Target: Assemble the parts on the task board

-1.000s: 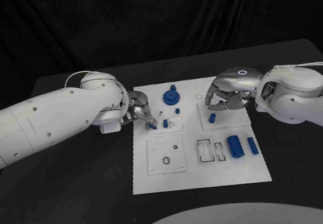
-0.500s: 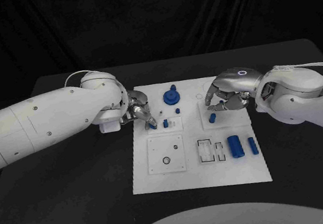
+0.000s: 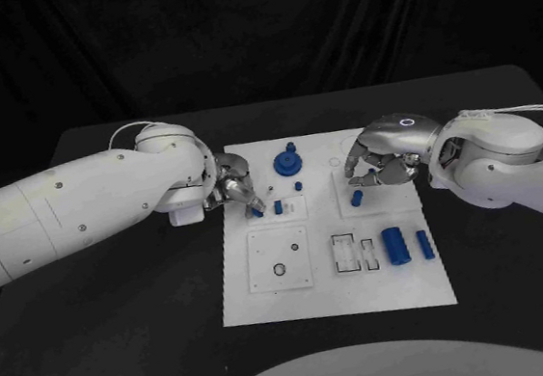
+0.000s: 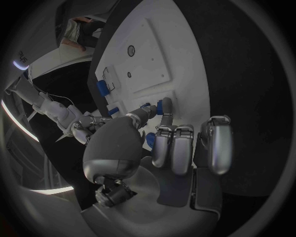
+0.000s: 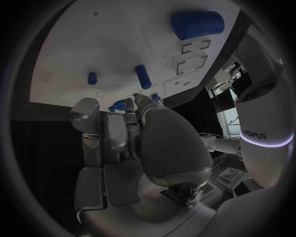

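The desk (image 3: 121, 301) carries the white board (image 3: 338, 284) at the centre of the head view, square to the robot so that both arms reach it from either side.

The left hand (image 3: 234, 192) sits at the board's upper left edge, fingers curled down over a small blue peg (image 3: 278, 207) standing in a raised white block (image 3: 275, 210). The left wrist view shows fingertips (image 4: 165, 107) against blue pieces at the board's rim, but whether one is pinched cannot be told.

The right hand (image 3: 378, 166) hangs over the upper right of the board, fingers bent toward a short blue peg (image 3: 356, 198) just below it. The right wrist view shows something blue at its fingertips; a firm grip cannot be confirmed.

A blue knob (image 3: 287, 161) stands at the board's top centre. A thick blue cylinder (image 3: 396, 245) and a slimmer blue pin (image 3: 425, 243) lie lower right beside empty slots (image 3: 348, 253), judged as waiting to be fitted.
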